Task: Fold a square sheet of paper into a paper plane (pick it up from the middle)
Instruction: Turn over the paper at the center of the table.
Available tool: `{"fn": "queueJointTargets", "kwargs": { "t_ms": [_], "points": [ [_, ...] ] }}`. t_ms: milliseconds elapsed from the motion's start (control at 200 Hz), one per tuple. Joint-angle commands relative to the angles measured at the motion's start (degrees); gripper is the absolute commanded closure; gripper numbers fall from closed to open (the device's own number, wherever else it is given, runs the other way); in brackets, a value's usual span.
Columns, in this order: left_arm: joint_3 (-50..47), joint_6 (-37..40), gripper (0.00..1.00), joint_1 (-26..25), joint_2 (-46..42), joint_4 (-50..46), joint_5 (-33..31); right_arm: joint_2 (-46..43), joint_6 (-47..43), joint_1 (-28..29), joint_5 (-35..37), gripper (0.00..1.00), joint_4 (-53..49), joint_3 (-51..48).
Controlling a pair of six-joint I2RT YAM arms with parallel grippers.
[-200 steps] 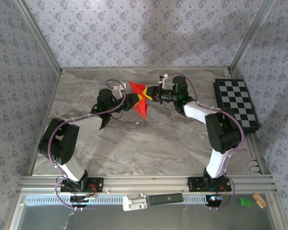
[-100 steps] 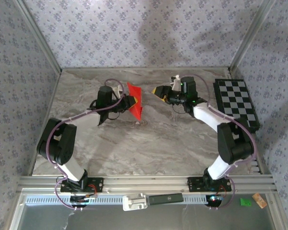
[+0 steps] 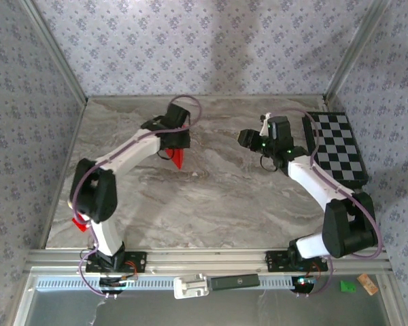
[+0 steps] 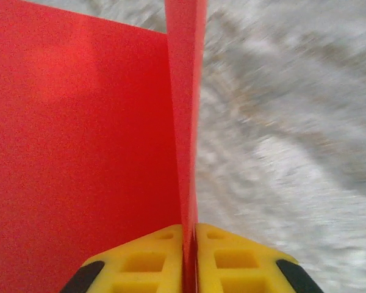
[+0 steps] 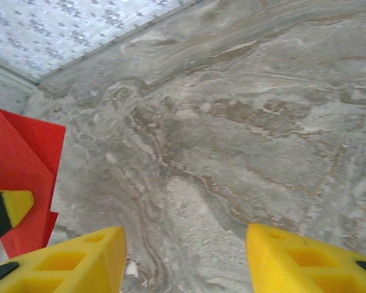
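1. Top external: my left gripper (image 3: 177, 144) holds the creased bright red paper shape (image 3: 179, 159) over the grey marbled table (image 3: 211, 197), far centre-left; its lower tip perhaps touches the surface. My right gripper (image 3: 247, 138) hangs well apart to the right.
2. Left wrist: my yellow left fingers (image 4: 152, 256) are pressed together on the paper's upright fold.
3. Right wrist: my yellow right fingers (image 5: 79, 256) stand apart with nothing between them; the paper lies at the left edge.

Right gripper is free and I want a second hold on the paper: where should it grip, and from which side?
Probably the free tip of the paper sticking out past the left gripper, coming from the right. That gripper pinches the folded edge, and the right gripper stands open on that side.
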Motion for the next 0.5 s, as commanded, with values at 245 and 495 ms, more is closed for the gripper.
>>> {"fn": "queueJointTargets", "kwargs": {
  "t_ms": [245,495],
  "points": [
    [13.0,7.5,0.88,-7.7,18.5,-18.5,-30.6,-1.8,-1.0,-1.2,4.2,0.44,-2.6,-1.9],
    [16.3,5.8,0.87,-9.5,24.8,-19.4,-31.5,-1.8,-0.6,-2.1,3.7,0.44,-2.6,-2.6]
  ]
}}
